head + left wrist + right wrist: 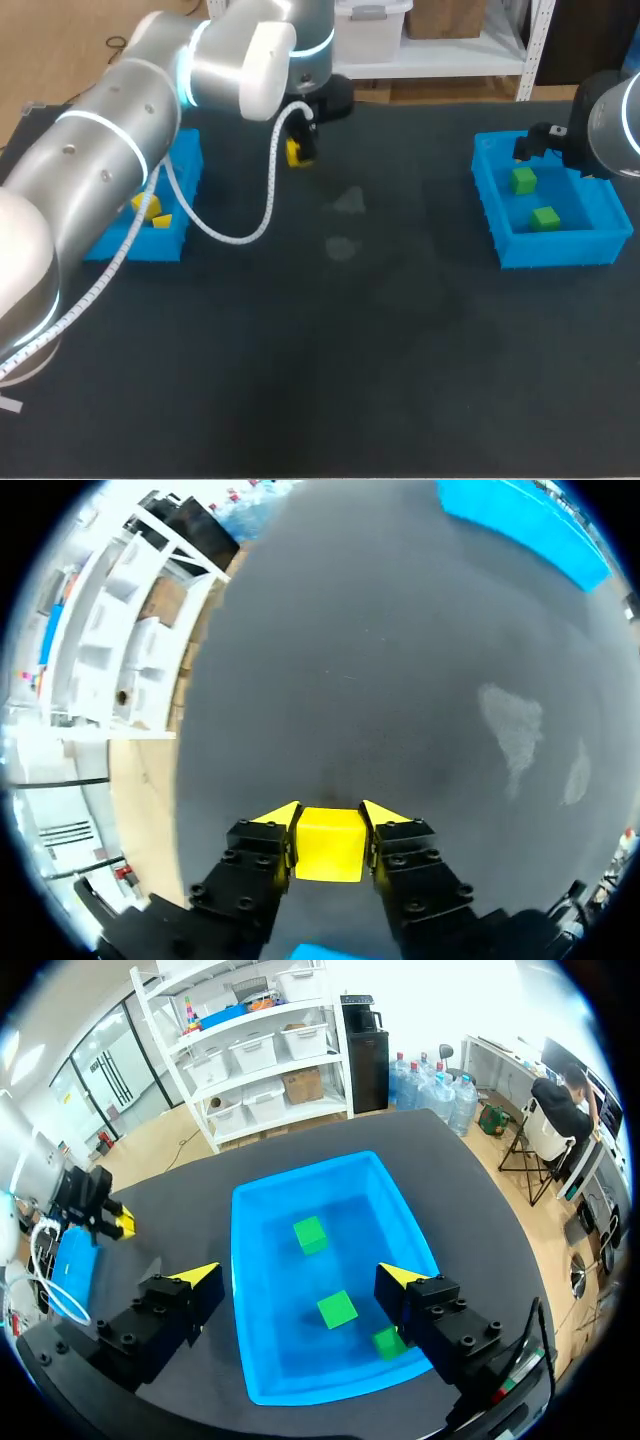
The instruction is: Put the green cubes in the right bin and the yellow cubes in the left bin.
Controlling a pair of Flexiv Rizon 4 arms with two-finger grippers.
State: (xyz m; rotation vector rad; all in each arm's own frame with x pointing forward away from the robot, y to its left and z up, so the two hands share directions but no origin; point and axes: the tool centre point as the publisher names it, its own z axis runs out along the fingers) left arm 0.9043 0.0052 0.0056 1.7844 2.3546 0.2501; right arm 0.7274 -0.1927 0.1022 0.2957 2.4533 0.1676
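Observation:
A yellow cube (330, 843) rests on the dark table, with both fingers of my left gripper (330, 822) pressed against its sides; in the head view this yellow cube (297, 152) is at the far middle-left, under the left gripper (300, 140). Two yellow cubes (150, 210) are visible in the left bin (188, 160). My right gripper (300, 1274) hangs open above the right bin (262, 1260), which holds three green cubes (337, 1309). The head view shows two green cubes (522, 180) in that right bin (560, 250).
A white cable (250, 225) loops down from my left arm over the table. Pale smudges (345, 205) mark the table mat between the bins. The left bin (72, 1265) shows beyond my right gripper's finger.

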